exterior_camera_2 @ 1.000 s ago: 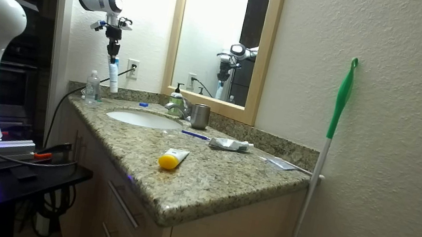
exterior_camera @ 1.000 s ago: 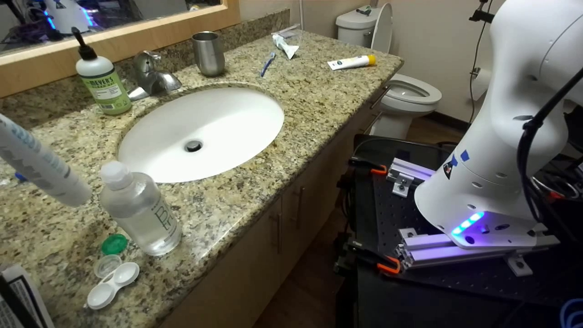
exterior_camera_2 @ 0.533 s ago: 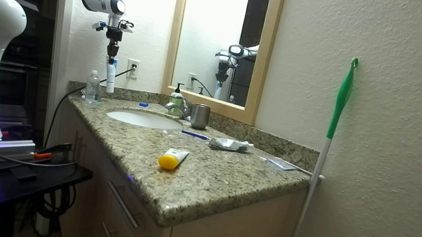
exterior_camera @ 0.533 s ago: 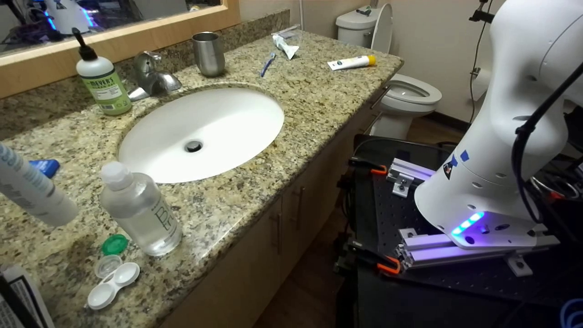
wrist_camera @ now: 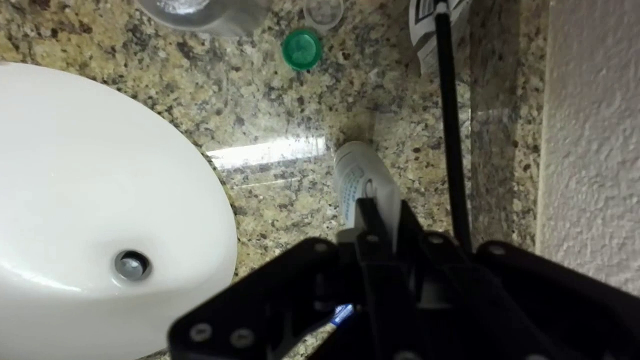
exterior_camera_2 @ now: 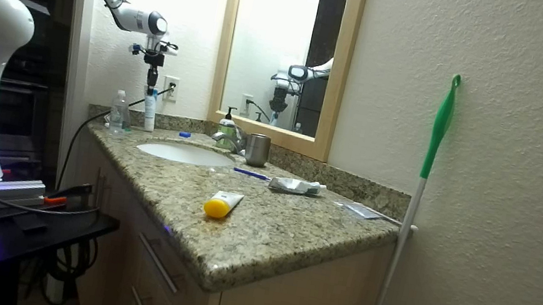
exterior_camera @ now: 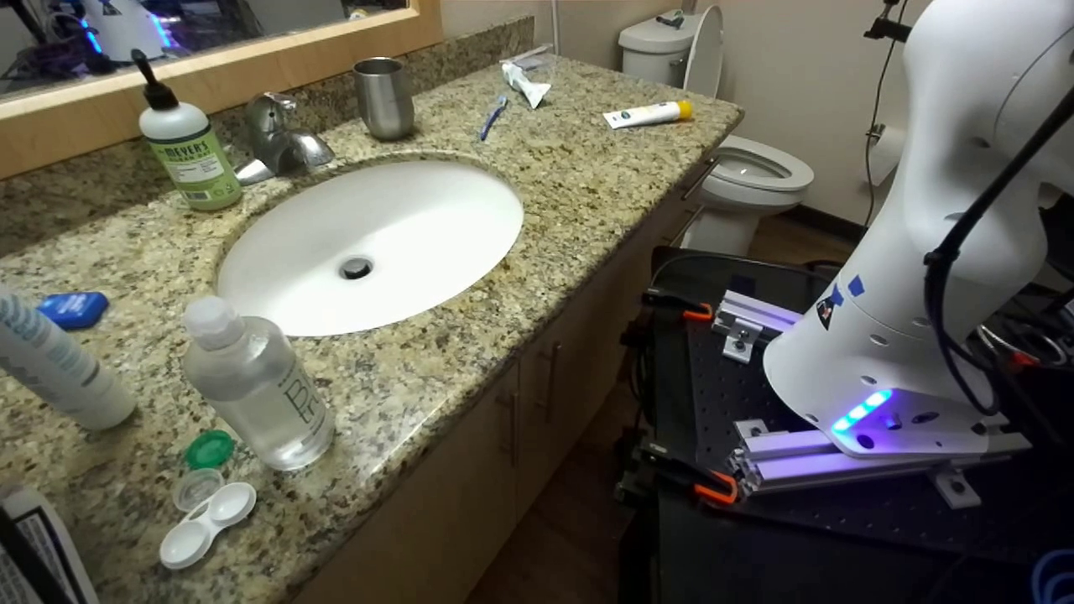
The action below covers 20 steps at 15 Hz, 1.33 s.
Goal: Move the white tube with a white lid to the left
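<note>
One white tube point(wrist_camera: 365, 175) clamped in tool point(wrist_camera: 386, 214); soap btl point(exterior_camera: 191, 159) lbl'd "MEYER'S".

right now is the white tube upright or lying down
Roughly upright, leaning slightly: in an exterior view the gripper holds the tube with its lid below.

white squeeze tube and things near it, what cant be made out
Slender white squeeze tube: in an exterior view the left edge cuts off its gripped end; in the wrist view the black gripper hides it.
Small round white lid: its own body hides its underside in every view, so contact with the speckled stone counter is unclear.
Clear plastic bottle: mostly cut off by the wrist view's top edge.
</note>
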Each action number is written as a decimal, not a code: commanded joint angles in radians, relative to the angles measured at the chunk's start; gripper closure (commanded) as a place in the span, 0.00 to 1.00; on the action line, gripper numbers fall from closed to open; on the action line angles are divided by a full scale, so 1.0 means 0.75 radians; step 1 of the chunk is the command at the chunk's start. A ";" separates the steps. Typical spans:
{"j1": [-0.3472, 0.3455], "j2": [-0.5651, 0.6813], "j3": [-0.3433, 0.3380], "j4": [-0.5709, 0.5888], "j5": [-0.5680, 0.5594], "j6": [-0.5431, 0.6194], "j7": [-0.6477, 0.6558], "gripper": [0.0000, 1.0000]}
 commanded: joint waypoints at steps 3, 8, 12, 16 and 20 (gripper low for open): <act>-0.027 0.072 -0.019 0.130 0.084 0.009 0.077 0.97; -0.031 0.110 -0.050 0.169 0.070 -0.027 0.153 0.97; -0.020 0.137 -0.064 0.192 0.053 -0.040 0.222 0.97; -0.012 0.147 -0.068 0.202 0.042 -0.058 0.288 0.64; -0.020 0.120 -0.055 0.205 0.059 -0.095 0.322 0.43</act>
